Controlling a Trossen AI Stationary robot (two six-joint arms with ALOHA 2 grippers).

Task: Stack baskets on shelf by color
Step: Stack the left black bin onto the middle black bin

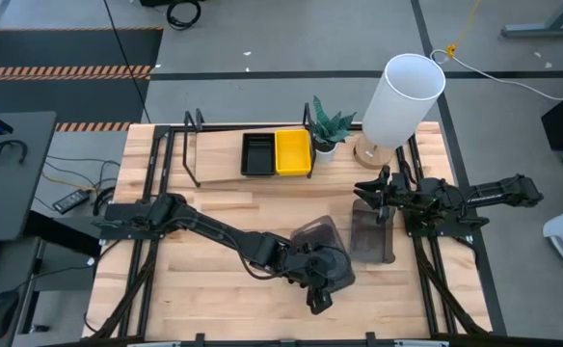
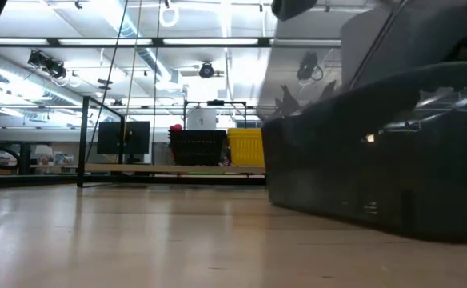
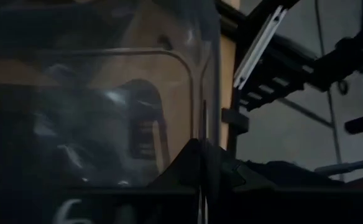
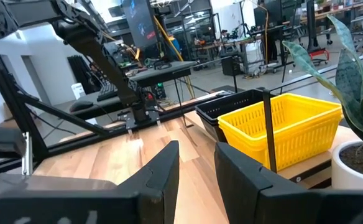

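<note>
**Friend:** What do you see from up high?

**Me:** I see the big light-wood desk. At the back is the low wooden shelf with a thin black frame. On it sit a small black slotted plastic basket and a bright yellow plastic basket, side by side and touching. Just beside them is a little green plant in a white pot, and near that a tall white lamp. My left end effector is near the front of the desk, at a smoky dark grey plastic basket. My right end effector is over a second smoky grey basket. The two grey baskets are near each other.

**Friend:** And from down low?

**Me:** A grey basket fills the near side. Far back on the shelf I see the black basket and the yellow basket.

**Friend:** What does your left wrist show?

**Me:** The smoky grey basket is right up close. My left end effector is pinching its wall between pressed-together fingers.

**Friend:** And your right wrist?

**Me:** My right end effector is spread and holds nothing. Past it are the yellow basket, the black basket just behind it, and a plant leaf.
</note>
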